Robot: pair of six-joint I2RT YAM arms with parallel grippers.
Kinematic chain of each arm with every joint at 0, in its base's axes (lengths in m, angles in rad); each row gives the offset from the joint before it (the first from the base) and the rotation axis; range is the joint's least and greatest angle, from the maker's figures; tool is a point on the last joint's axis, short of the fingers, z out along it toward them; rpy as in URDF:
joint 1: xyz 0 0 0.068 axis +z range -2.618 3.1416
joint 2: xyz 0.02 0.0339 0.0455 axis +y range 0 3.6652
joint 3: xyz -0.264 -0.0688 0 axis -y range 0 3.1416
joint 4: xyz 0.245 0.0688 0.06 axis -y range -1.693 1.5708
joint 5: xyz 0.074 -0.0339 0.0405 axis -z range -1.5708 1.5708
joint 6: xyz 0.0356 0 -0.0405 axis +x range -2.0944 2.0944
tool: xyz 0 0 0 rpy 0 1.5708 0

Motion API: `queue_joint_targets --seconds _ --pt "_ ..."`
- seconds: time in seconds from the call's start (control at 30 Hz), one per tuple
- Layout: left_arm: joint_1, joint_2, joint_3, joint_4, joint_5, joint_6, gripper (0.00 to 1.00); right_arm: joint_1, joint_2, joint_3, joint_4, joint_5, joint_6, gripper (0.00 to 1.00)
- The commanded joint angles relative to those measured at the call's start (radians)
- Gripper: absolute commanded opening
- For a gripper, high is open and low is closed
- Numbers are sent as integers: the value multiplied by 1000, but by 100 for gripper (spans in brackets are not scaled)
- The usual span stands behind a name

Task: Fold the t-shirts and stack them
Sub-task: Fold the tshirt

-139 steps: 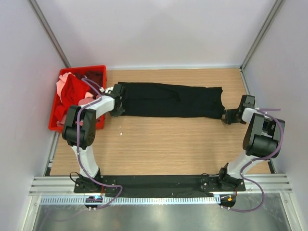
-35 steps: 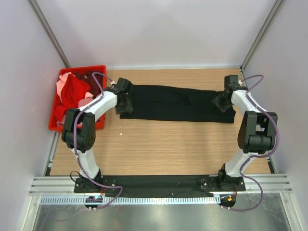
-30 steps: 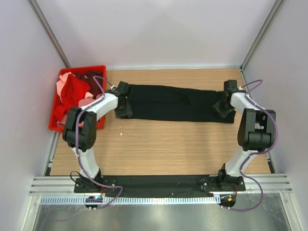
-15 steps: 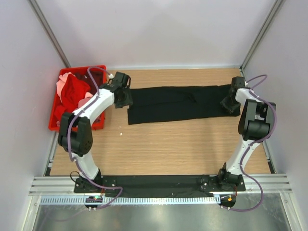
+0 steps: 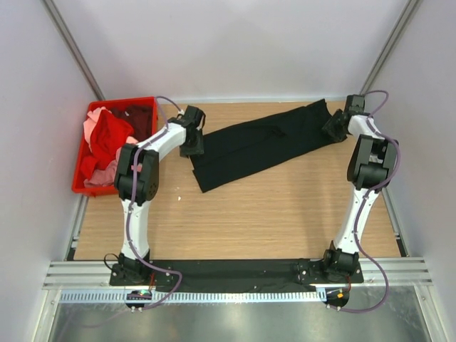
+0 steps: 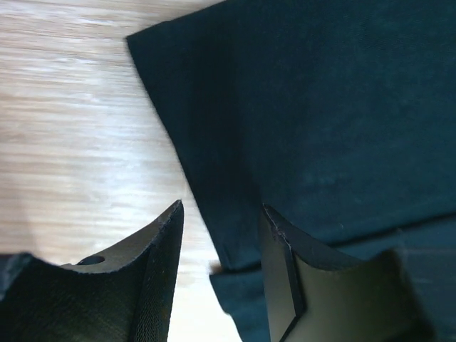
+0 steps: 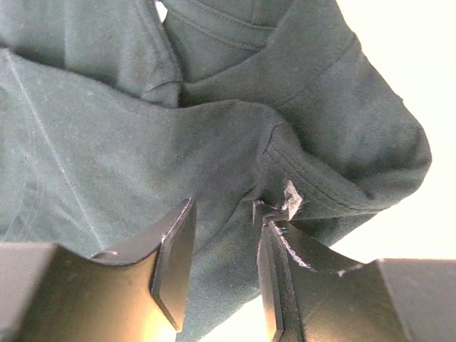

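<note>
The black t-shirt point(image 5: 263, 142) lies on the table as a long folded strip, slanting from near left to far right. My left gripper point(image 5: 194, 144) stands at its left end. In the left wrist view its jaws point(image 6: 221, 206) are apart over the shirt's edge point(image 6: 320, 107), with bare wood showing between them. My right gripper point(image 5: 333, 128) is at the far right end, jaws point(image 7: 224, 204) apart with bunched black cloth point(image 7: 142, 142) between them. A small white label point(image 7: 292, 196) sits by one fingertip. Red point(image 5: 110, 135), pink point(image 5: 91, 128) and dark maroon point(image 5: 139, 114) t-shirts lie heaped in the crate.
The red plastic crate point(image 5: 80, 187) stands at the table's left edge, close to my left arm. Walls close in the table at the back and on both sides. Bare wood point(image 5: 271, 214) spreads in front of the shirt.
The black t-shirt has swung from lying straight across to a slant, its right end now farther back. Both grippers moved with its ends, the right one towards the back wall.
</note>
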Motion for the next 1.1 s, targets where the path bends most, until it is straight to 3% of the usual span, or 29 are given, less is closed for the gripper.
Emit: queue_joint_targets --seconds 0.0,0.1,0.3,0.67,0.9,1.07 --pt "-4 13 12 43 30 34 47 28 28 35 -49 -67 -49 46" --pt "-4 25 -28 76 58 10 46 35 -78 -25 -49 -53 -40 56" --pt "-2 39 -56 -30 -36 -96 43 38 -327 -186 -106 -10 26 59" --pt "-37 -148 -377 15 -56 -209 40 42 -671 -419 -157 -33 39 61" --pt "-80 -291 -491 25 10 -291 39 45 -770 -540 -164 -38 26 62" --pt "-86 -368 -378 -13 2 -243 47 44 -779 -620 -122 -12 49 62"
